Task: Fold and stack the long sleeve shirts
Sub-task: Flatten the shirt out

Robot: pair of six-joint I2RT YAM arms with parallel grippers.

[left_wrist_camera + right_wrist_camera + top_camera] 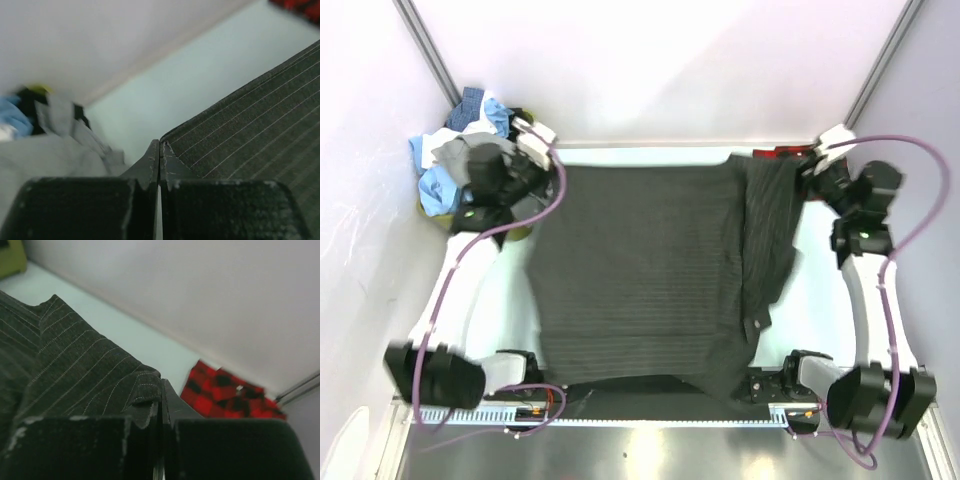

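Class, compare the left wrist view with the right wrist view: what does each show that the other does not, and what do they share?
Only the left wrist view: a blurred heap of grey and blue clothes. Only the right wrist view: the plaid shirt, checks clear; the left view gives just a red sliver in its top right corner. Both: the pinstripe shirt held up over the white table, its edge pinched by the shut left fingers in one, the shut right fingers in the other.
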